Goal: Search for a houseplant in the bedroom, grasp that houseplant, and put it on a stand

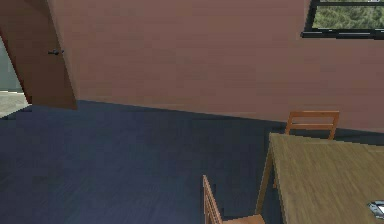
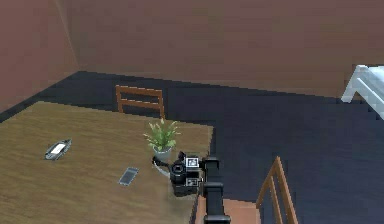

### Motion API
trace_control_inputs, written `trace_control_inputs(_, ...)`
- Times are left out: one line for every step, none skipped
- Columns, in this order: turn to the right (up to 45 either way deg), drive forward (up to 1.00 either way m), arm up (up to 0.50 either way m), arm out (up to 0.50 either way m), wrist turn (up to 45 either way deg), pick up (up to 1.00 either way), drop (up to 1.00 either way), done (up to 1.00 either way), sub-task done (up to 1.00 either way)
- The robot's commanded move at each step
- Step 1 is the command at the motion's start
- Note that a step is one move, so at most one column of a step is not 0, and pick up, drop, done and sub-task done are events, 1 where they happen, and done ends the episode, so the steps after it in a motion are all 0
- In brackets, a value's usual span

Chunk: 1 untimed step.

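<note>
Centre claw (image 2: pixel 176 178) on houseplant (image 2: pixel 162 136) pot, below leaves; lift straight off table (image 2: pixel 60 125). Can't tell claw's spread, nor whether holding anything.

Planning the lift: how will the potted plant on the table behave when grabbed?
The houseplant looks small, probably light. Its thin leaves likely flex, the pot less so. Leaves spread wider than the pot, so it may tip.

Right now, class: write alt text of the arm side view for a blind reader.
A green houseplant in a pale pot stands on a wooden table, the robot's gripper close to it. A wooden chair stands behind the table.
</note>
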Motion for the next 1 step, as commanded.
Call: trace_control_inputs(0.0,0.00,0.26,0.00,0.0,0.00,0.00,0.00,0.00)
